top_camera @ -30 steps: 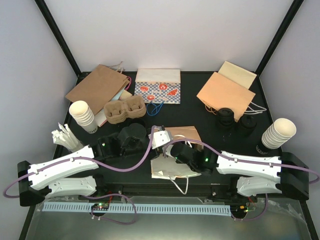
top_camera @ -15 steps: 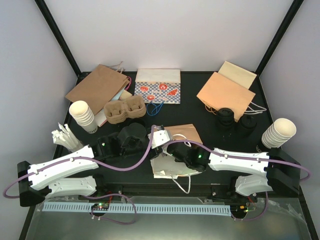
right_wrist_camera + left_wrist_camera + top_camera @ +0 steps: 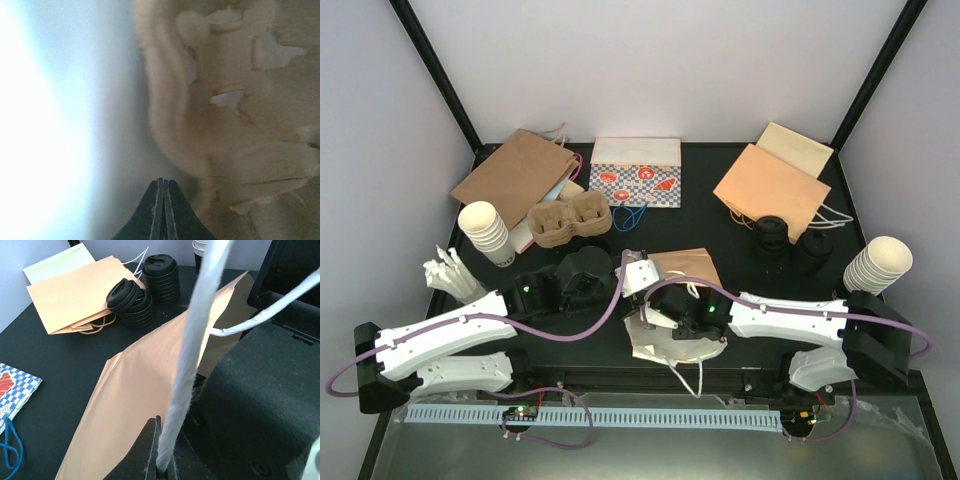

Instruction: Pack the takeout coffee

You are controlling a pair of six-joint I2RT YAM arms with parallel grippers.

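Two stacks of black cup lids stand at the right rear, far from both grippers. In the left wrist view the same lids (image 3: 131, 302) (image 3: 162, 275) sit beyond the bag. A tan paper bag (image 3: 692, 264) (image 3: 135, 405) lies at the table's front centre. My left gripper (image 3: 638, 272) (image 3: 164, 467) is shut on its white rope handle (image 3: 192, 365) and holds it up. My right gripper (image 3: 653, 316) (image 3: 163, 182) is shut on nothing and reaches into the bag's mouth, beside a brown pulp carrier (image 3: 225, 125) and the pale bag wall.
Pulp cup carriers (image 3: 568, 220) sit at the left rear, next to a brown bag (image 3: 515, 175) and a checkered bag (image 3: 635, 175). Orange bags (image 3: 770, 185) lie at the right rear. Paper cup stacks (image 3: 485, 230) (image 3: 877, 265) stand at both sides. White packets (image 3: 450, 275) lie at the left.
My right arm has slid left and its gripper has gone further into the bag's mouth. The left gripper has kept its hold on the handle without moving.
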